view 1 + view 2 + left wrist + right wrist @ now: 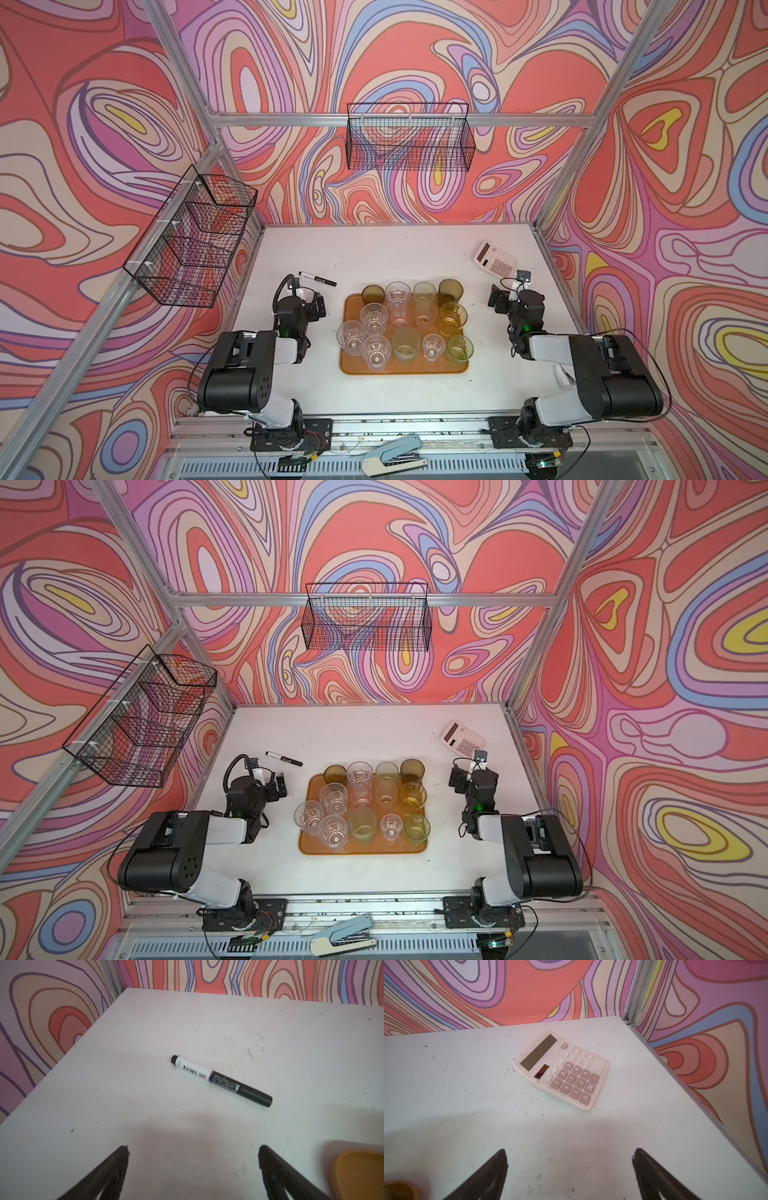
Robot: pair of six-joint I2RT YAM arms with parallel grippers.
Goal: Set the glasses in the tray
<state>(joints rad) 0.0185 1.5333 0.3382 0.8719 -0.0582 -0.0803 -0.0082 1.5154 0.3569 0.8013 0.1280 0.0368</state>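
The orange-brown tray (405, 371) (361, 851) lies mid-table. Several glasses stand upright on it in rows: clear faceted ones (376, 352) at the front left, a pale green one (406, 345), a bright green one (460, 350), an amber one (453, 318) and olive-brown ones (450, 289) at the back. My left gripper (318, 305) (193, 1149) hovers open left of the tray with nothing between its fingers. My right gripper (498, 299) (570, 1152) stands open right of the tray, also holding nothing. A tray corner (361, 1174) shows in the left wrist view.
A black-and-white marker (318, 279) (221, 1080) lies beyond the left gripper. A pink calculator (494, 259) (562, 1070) sits at the back right. Black wire baskets hang on the back wall (409, 137) and left wall (193, 237). A stapler (392, 455) rests on the front rail.
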